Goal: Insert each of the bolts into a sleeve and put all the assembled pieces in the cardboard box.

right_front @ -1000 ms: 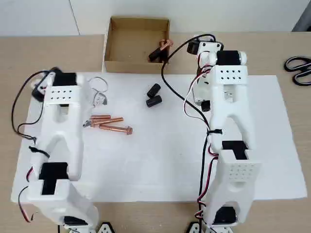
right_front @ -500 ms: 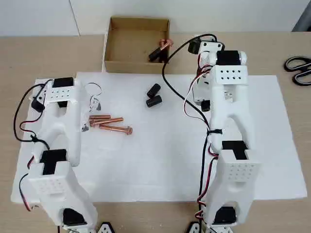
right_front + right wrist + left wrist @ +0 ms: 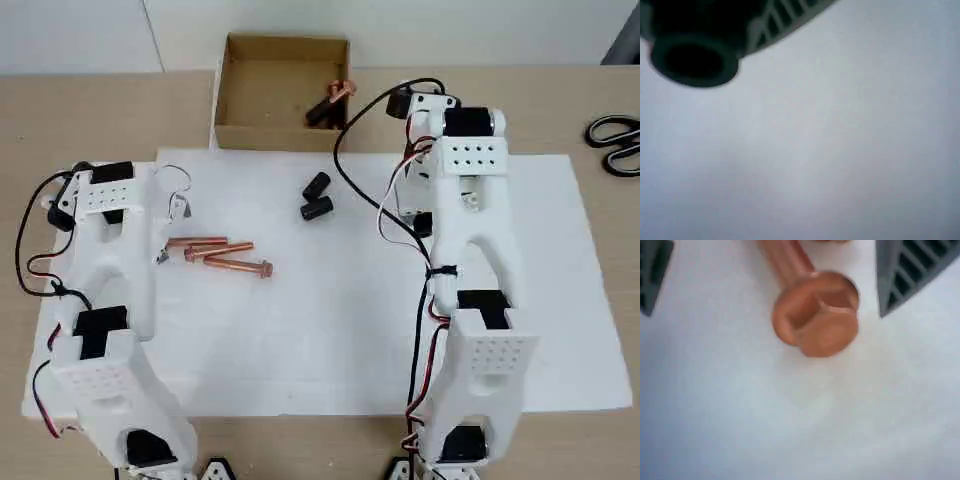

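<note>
Facing the wide-open left jaws, a bolt (image 3: 815,315) points its long side away; right jaws hold a sleeve (image 3: 694,62).

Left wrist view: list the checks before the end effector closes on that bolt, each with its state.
1. Left end effector open: ok.
2. Bolt head between its fingers: ok.
3. Neighbouring bolts clear of the grip: cannot tell.
4. Right end effector holding a sleeve ready: ok.
5. Box has room for another piece: ok.
</note>
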Robot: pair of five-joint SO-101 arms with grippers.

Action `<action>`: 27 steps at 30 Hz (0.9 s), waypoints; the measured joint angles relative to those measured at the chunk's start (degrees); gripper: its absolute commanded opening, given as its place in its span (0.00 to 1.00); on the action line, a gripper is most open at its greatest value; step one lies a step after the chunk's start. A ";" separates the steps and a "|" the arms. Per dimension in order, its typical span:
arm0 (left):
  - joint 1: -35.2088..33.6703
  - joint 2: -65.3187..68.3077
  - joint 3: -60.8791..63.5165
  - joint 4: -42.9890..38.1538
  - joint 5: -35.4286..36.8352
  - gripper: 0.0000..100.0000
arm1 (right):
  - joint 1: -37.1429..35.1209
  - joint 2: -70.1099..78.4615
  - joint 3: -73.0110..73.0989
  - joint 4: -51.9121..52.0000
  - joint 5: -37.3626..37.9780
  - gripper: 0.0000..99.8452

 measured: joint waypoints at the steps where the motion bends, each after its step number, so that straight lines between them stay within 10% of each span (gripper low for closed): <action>1: 0.09 0.00 0.00 0.00 0.00 0.27 | 0.00 0.00 0.00 0.00 0.00 0.00; 27: 0.18 -0.09 3.08 -5.89 0.26 0.10 | 0.00 0.00 0.00 0.00 0.00 0.00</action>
